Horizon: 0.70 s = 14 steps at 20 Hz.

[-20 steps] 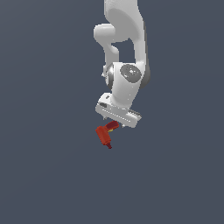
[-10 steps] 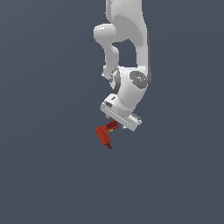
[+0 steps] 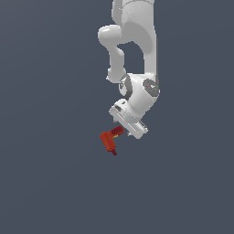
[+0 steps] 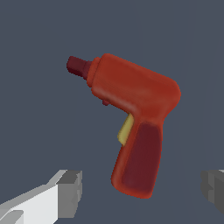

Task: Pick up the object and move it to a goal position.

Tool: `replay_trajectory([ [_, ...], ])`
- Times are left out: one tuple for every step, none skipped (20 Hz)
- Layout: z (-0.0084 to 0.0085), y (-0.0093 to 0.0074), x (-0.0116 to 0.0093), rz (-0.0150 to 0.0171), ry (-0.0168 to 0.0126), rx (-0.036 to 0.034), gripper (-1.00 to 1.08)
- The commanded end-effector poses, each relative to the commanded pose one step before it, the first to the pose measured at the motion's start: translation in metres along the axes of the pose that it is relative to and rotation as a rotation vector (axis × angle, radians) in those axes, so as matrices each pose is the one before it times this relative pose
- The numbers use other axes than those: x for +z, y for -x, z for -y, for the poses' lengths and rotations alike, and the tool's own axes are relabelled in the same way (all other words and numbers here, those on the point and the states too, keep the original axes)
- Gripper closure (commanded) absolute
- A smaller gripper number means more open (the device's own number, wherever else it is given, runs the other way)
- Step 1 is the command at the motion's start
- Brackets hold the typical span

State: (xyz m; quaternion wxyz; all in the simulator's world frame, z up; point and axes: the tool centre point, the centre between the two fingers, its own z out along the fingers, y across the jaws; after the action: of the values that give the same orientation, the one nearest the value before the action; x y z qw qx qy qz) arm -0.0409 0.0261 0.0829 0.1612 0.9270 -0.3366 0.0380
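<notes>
The arm hangs over a little red toy drill [image 4: 133, 120] lying on the plain grey floor [image 3: 50, 183], its dark tip [image 4: 77, 66] pointing away from the handle with the yellow mark [image 4: 126, 131]; in the exterior view the drill sits just below the gripper [image 3: 123, 131], towards that view's left. From the wrist view the gripper's two fingertips [image 4: 70, 192] stand wide apart on either side of the handle's end, holding nothing, so I'd say this is the approach before the pick. The next move, I reckon, calls for lowering until the fingers straddle the handle, then closing on it squarely so it doesn't twist out.
</notes>
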Motion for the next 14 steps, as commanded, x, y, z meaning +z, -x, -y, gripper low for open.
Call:
replay_trajectory([
  [0.00033,0.00442,0.00426,-0.01379,0.01527,0.03973,-1.00],
  [0.00007,0.00176,0.00162,-0.00567,0.00572,0.01540,-1.00],
  [0.00004,0.00175,0.00159,-0.00583,0.00555,0.01537,-1.00],
  [0.00001,0.00174,0.00155,-0.00600,0.00538,0.01535,-1.00],
  [-0.00003,0.00173,0.00152,-0.00616,0.00520,0.01534,-1.00],
  [-0.00006,0.00172,0.00149,-0.00631,0.00503,0.01532,-1.00],
  [-0.00010,0.00170,0.00145,-0.00646,0.00485,0.01532,-1.00],
  [-0.00013,0.00169,0.00142,-0.00661,0.00466,0.01530,-1.00],
  [-0.00016,0.00167,0.00139,-0.00675,0.00447,0.01530,-1.00],
  [-0.00018,0.00166,0.00136,-0.00687,0.00427,0.01527,-1.00],
  [-0.00022,0.00164,0.00132,-0.00701,0.00408,0.01527,-1.00],
  [-0.00025,0.00161,0.00127,-0.00703,0.00383,0.01506,-1.00],
  [-0.00026,0.00151,0.00118,-0.00680,0.00346,0.01433,-1.00],
  [-0.00027,0.00141,0.00109,-0.00653,0.00310,0.01356,-1.00],
])
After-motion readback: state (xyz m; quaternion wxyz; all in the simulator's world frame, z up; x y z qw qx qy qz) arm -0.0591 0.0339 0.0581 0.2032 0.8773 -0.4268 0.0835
